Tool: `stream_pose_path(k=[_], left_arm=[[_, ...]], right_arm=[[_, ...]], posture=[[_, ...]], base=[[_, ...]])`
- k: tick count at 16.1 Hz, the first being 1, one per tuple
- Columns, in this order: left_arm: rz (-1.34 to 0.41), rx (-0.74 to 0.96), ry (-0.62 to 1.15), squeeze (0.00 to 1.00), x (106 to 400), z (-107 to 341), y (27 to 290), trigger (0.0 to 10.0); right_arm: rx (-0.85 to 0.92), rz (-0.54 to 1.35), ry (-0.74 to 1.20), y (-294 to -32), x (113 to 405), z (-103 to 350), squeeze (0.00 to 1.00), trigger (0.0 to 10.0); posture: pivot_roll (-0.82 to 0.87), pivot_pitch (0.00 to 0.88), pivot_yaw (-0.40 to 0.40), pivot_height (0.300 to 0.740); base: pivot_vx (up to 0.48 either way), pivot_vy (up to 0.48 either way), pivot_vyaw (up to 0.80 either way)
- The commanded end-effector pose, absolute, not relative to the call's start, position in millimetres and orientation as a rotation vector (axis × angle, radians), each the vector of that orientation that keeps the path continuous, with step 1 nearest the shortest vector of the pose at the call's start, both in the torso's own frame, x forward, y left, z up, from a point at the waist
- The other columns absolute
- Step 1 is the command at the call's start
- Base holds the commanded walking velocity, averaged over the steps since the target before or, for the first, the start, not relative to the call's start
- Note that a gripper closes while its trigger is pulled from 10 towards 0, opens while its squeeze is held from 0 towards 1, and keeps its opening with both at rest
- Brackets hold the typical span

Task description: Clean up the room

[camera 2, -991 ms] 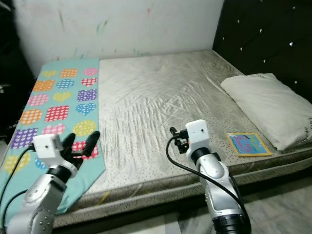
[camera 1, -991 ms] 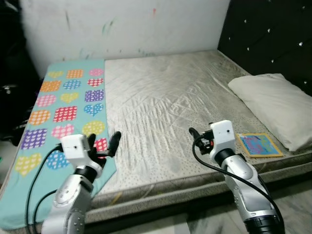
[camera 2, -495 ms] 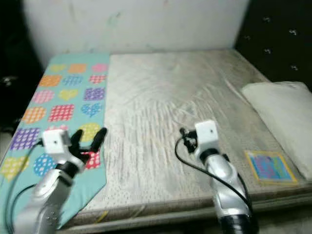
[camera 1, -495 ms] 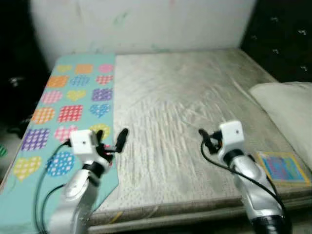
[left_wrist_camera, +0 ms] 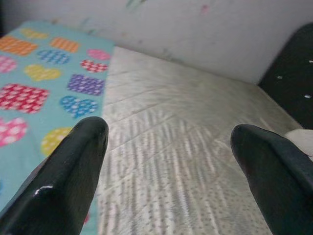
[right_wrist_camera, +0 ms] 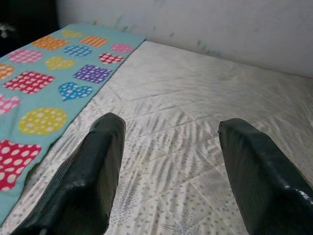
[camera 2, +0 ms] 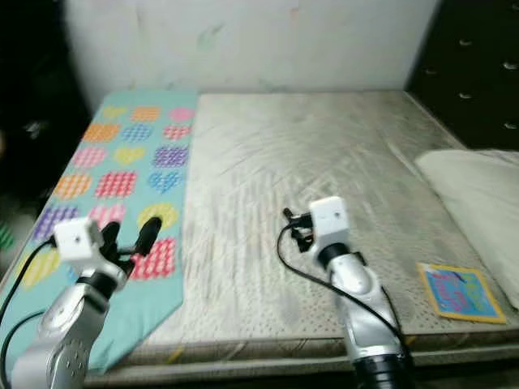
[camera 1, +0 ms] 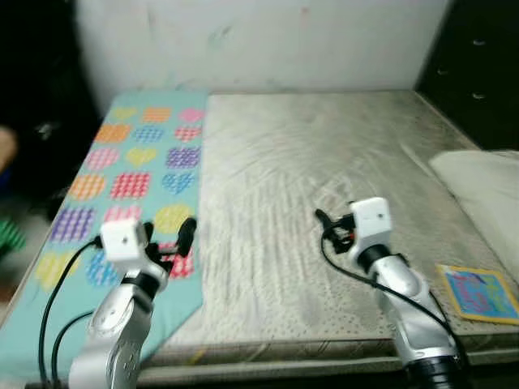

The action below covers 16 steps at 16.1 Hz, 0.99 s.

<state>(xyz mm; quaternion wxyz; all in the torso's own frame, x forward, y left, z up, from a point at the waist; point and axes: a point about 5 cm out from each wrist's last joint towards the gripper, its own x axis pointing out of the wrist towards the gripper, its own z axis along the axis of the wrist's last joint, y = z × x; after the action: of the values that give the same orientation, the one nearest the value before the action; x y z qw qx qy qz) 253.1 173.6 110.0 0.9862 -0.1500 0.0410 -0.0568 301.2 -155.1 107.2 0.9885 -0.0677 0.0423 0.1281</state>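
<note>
Bedding is lying spread before both claws: in the left eye view a grey mattress (camera 1: 324, 203) is stretching ahead of them, and a teal blanket with coloured hearts (camera 1: 122, 170) is covering the bed's strip under and ahead of the left claw (camera 1: 170, 240). That claw is hovering over the blanket's near edge with its fingers parted and nothing between them. The right claw (camera 1: 326, 227) is hanging over the bare mattress, well apart from the left one. A white pillow (camera 1: 486, 194) is lying far out to the right claw's right, and a small colourful book (camera 1: 480, 293) is resting near the mattress edge on that same side, closer to the robot than the claw.

In the right eye view the book (camera 2: 458, 293) is sitting just short of the pillow (camera 2: 478, 194).

In the left wrist view the left claw's fingers (left_wrist_camera: 68, 171) are standing wide apart and released, with the blanket's hearts beyond one finger and mattress beyond the other.

In the right wrist view the right claw's fingers (right_wrist_camera: 93, 176) are also spread and gripping nothing, above the mattress, the blanket lying off to one side.
</note>
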Motion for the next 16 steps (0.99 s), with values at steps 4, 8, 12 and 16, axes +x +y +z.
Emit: stream_pose_path(k=[4,8,12,16], left_arm=[[-0.095,-0.283,0.103,0.0,252.6,107.2,176.4,10.0],[-0.101,-0.297,0.109,0.0,253.4,106.0,175.4,10.0],[-0.107,-0.305,0.112,0.0,253.5,105.4,175.1,10.0],[-0.11,-0.309,0.113,0.0,253.7,105.3,174.5,10.0]], right_arm=[[-0.129,0.27,0.065,-150.4,303.4,111.8,0.0,10.0],[-0.129,0.274,0.071,-149.4,304.7,110.8,0.0,10.0],[-0.13,0.273,0.077,-149.4,304.8,109.8,0.0,10.0],[-0.13,0.272,0.077,-149.8,305.0,109.7,0.0,10.0]], posture=[[-0.16,0.0,-0.012,0.74],[-0.15,0.0,-0.015,0.74],[-0.16,0.0,-0.013,0.74],[-0.16,0.0,-0.013,0.74]], base=[[0.0,0.0,0.51],[0.0,0.0,0.0],[0.0,0.24,0.0],[0.0,0.48,0.0]])
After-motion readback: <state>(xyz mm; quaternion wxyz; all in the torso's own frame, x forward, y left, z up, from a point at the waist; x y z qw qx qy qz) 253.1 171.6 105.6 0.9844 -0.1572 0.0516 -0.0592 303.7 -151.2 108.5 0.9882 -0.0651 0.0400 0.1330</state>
